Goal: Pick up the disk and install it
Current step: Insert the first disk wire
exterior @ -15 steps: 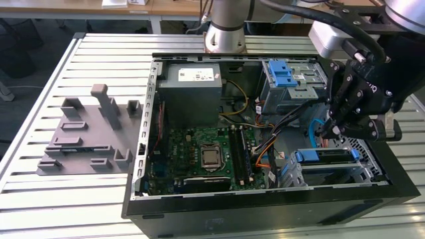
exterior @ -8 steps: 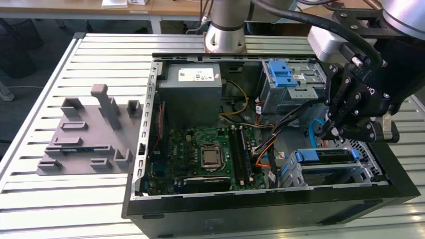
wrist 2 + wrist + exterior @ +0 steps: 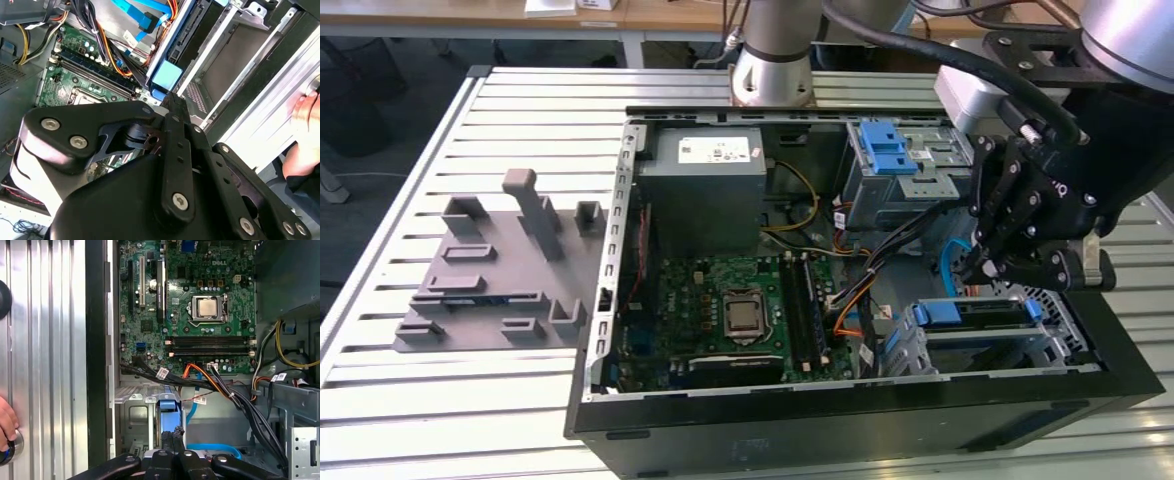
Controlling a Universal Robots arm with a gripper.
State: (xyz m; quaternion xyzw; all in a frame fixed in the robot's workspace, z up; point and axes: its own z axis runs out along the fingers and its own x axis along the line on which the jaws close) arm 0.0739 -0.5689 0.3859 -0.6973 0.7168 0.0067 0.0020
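Your end effector [image 3: 173,434], pressed together on nothing, sits just beside the disk [image 3: 168,409] lying in its drive bay [image 3: 131,412]; judge it rigid, fairly heavy and shock-sensitive, best gripped by its blue carrier edges.

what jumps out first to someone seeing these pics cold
An open computer case with a green motherboard dominates the table. At the exterior view's right, the gripper hangs over the blue-framed disk in a drive cage. A hand rests on the table in the first wrist view.
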